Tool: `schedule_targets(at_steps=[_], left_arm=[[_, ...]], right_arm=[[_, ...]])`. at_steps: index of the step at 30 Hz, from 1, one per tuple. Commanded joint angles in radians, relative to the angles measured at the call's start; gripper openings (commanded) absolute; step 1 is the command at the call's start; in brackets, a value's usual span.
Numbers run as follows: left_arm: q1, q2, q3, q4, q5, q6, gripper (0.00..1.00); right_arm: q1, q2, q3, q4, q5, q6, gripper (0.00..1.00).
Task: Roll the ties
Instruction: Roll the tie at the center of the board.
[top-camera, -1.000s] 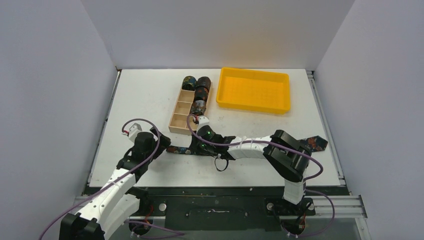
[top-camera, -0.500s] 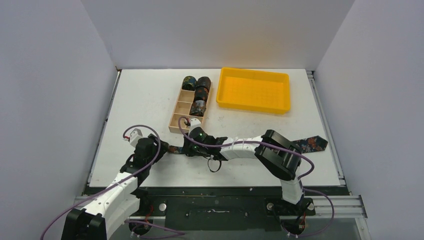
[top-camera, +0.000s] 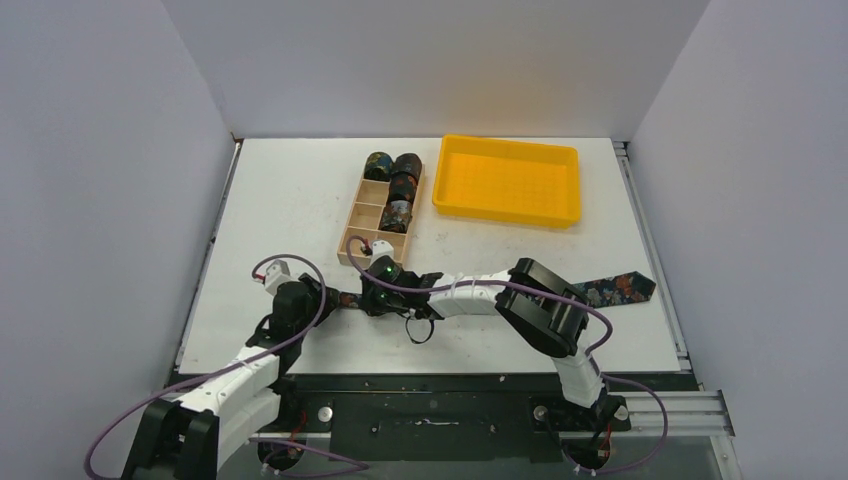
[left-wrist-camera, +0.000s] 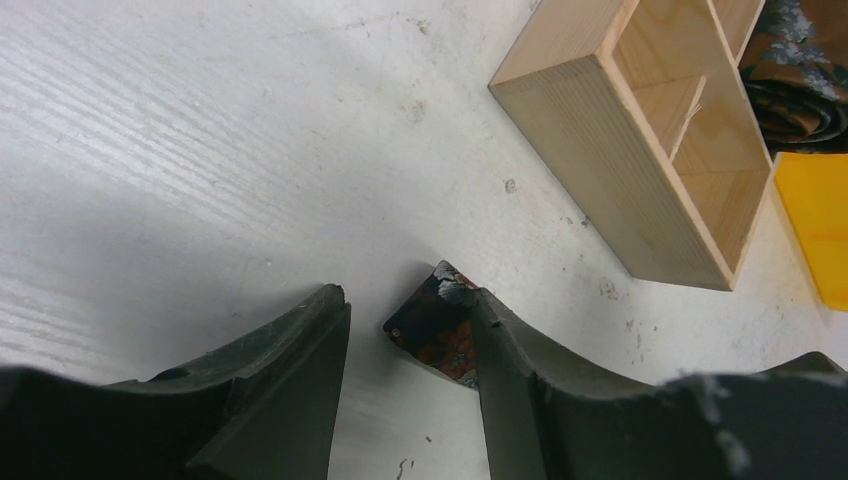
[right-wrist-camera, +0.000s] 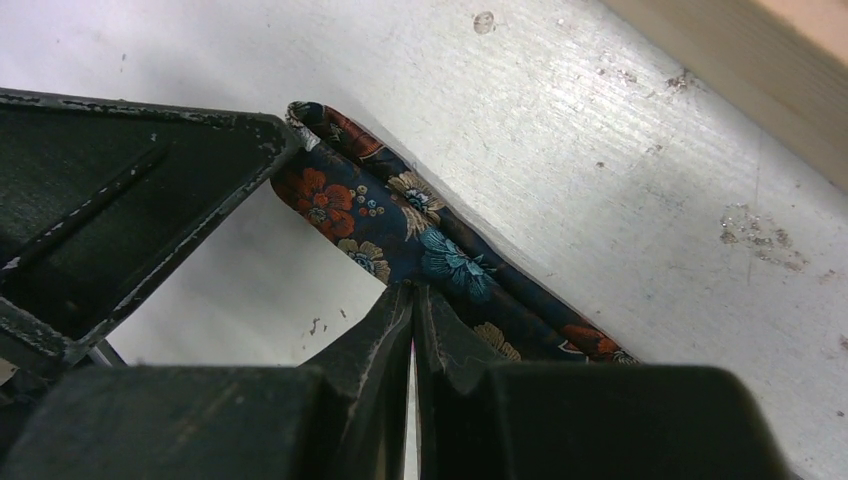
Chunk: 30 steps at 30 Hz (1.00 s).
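One dark floral tie (top-camera: 620, 288) lies flat across the near part of the table, wide end at the right. Its narrow end (left-wrist-camera: 440, 325) sits between my left gripper's (left-wrist-camera: 408, 300) parted fingers and touches only the right-hand finger. A gap remains on the other side. My right gripper (right-wrist-camera: 412, 290) is shut, its tips pressed down on the tie (right-wrist-camera: 420, 235) just beside that end, with nothing between them. In the top view both grippers meet there, left (top-camera: 325, 297) and right (top-camera: 372, 298). Rolled ties (top-camera: 403, 175) stand in the far compartments of the wooden box (top-camera: 362, 230).
The wooden box's near corner (left-wrist-camera: 620, 180) stands close behind the tie's narrow end. A yellow tray (top-camera: 440, 180) sits at the back right of the box. The right arm stretches low over the tie's middle and hides it. Purple cables loop by both wrists.
My left gripper has moved in around the tie's narrow end and its jaws have narrowed. My shut right gripper has slid left along the tie towards that end.
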Motion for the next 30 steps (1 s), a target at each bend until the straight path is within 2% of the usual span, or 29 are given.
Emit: schedule_targets(at_steps=[1, 6, 12, 14, 18, 20, 26, 30], left_arm=[[0.006, 0.035, -0.002, 0.135, 0.013, 0.015, 0.46], [0.007, 0.113, -0.026, 0.222, 0.022, -0.002, 0.44], [0.006, 0.174, -0.039, 0.316, 0.074, 0.005, 0.33], [0.006, 0.166, -0.049, 0.335, 0.089, 0.007, 0.27], [0.006, 0.113, -0.075, 0.33, 0.097, -0.012, 0.07], [0.005, 0.085, -0.085, 0.308, 0.103, -0.03, 0.02], [-0.003, 0.029, -0.121, 0.236, 0.153, -0.115, 0.0], [-0.006, -0.062, -0.135, 0.136, 0.14, -0.142, 0.0]], right_arm=[[-0.008, 0.017, 0.05, -0.029, 0.014, 0.014, 0.05], [-0.014, 0.012, 0.051, -0.033, 0.012, 0.012, 0.05], [-0.019, 0.006, 0.055, -0.031, -0.024, 0.025, 0.05], [-0.023, 0.005, 0.06, -0.034, -0.039, 0.031, 0.05], [-0.033, -0.007, 0.068, -0.046, -0.069, 0.042, 0.05], [-0.034, -0.023, 0.065, -0.057, -0.077, 0.044, 0.05], [-0.035, -0.137, -0.005, -0.064, -0.086, 0.033, 0.05], [-0.027, -0.181, -0.043, -0.079, -0.067, 0.012, 0.05]])
